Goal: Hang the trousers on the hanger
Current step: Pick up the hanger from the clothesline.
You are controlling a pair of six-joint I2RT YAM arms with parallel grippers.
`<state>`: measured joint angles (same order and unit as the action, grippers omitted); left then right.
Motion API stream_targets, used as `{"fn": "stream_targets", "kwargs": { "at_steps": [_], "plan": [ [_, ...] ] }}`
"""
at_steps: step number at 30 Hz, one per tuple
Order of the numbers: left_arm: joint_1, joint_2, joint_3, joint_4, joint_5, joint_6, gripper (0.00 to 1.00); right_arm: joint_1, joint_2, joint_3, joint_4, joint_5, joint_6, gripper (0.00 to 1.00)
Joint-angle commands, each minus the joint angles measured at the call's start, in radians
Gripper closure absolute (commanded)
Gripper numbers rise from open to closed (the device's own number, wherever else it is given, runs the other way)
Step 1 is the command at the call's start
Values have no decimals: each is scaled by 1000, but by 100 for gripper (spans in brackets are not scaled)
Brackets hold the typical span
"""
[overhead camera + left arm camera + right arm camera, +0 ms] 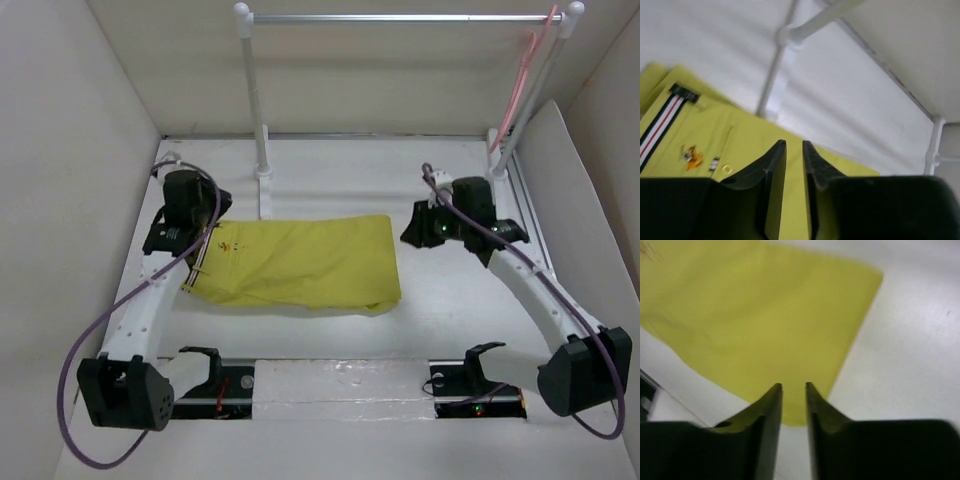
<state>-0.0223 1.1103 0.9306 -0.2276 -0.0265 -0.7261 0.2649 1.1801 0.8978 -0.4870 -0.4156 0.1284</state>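
Observation:
The mustard-yellow trousers lie folded flat on the white table, with the striped waistband at the left. The pale pink hanger hangs from the right end of the rail, its lower end near the right arm. My left gripper hovers over the waistband end. In its wrist view the trousers and stripes lie under the left gripper, whose jaws are nearly together and empty. My right gripper is just right of the trouser legs' end. In its wrist view the right gripper has narrow, empty jaws over the cloth's corner.
A white-posted rack with a silver rail stands at the back; its left post and foot sit just behind the trousers. Pale walls close in the left, right and back. Black mounts sit at the near edge.

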Motion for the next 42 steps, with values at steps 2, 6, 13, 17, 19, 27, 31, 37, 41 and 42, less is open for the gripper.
{"fn": "stream_targets", "kwargs": {
  "at_steps": [2,6,13,17,19,27,31,37,41,42],
  "plan": [
    [-212,72,112,-1,-148,94,95,14,-40,336,-105,92,-47,92],
    [-476,186,149,7,-255,120,100,-41,56,685,-154,181,-67,100],
    [-832,260,174,54,-283,145,100,-289,298,1248,-315,343,-108,40],
    [-924,272,134,85,-233,120,90,-432,349,1279,-302,272,-61,25],
    [-924,267,91,106,-184,114,87,-516,366,1216,-243,163,-9,23],
    [-924,293,85,105,-181,136,74,-570,420,1093,-119,-55,65,22],
    [-924,324,97,99,-156,123,65,-579,411,931,80,-195,173,24],
    [-924,330,96,102,-144,109,65,-579,377,785,205,-203,214,57],
    [-924,336,112,93,-150,99,64,-579,362,767,231,-189,205,92],
    [-924,336,119,85,-153,99,64,-579,362,768,231,-187,205,92]
  ]
}}
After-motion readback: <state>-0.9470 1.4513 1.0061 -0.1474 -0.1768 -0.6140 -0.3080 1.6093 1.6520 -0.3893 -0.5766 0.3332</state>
